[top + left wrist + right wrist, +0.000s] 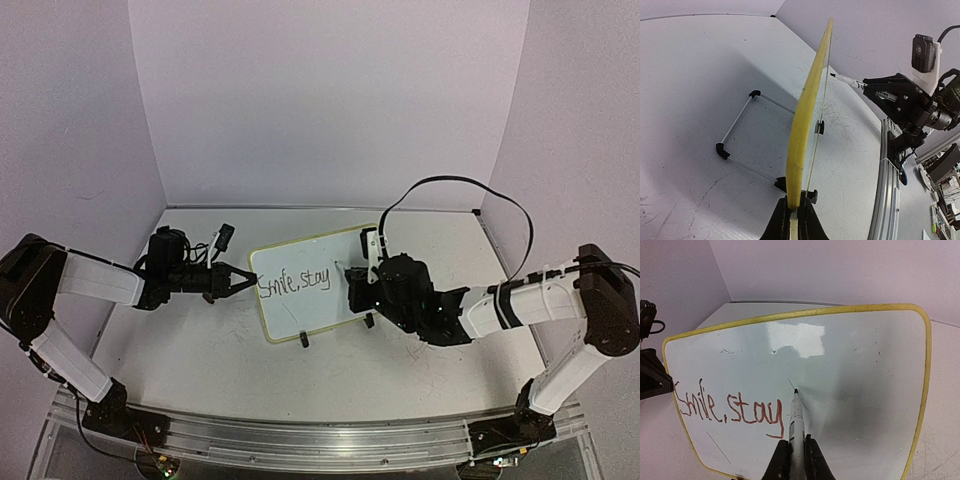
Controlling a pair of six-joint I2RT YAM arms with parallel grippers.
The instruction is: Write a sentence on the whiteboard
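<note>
Whiteboard [325, 305] stood upright and tilted back near mid-table [200, 350], on black clip feet [304, 340], between the two arms. In the left wrist view it showed edge-on as a yellow rim [807, 105], with a wire stand [740, 117] on the table behind it.

Left gripper [246, 281] was clamped tight on the board's left edge, and the rim ran straight up out of its closed fingers [794, 212].

Right gripper [792, 455] was closed around a marker [796, 420], pointing it at the board face. From the left wrist camera that gripper [875, 90] held the marker [845, 80] with its tip right at the face. Could not tell for sure if the tip touched.

Sentence [730, 409] read "Smile, stay" only, in one line across the lower left of the board [865, 380]. Marker tip sat just right of the "y", slightly higher. A faint thin stroke showed by the tip. From above, the writing [294, 282] sat on the board's left half, nearer the left gripper.
</note>
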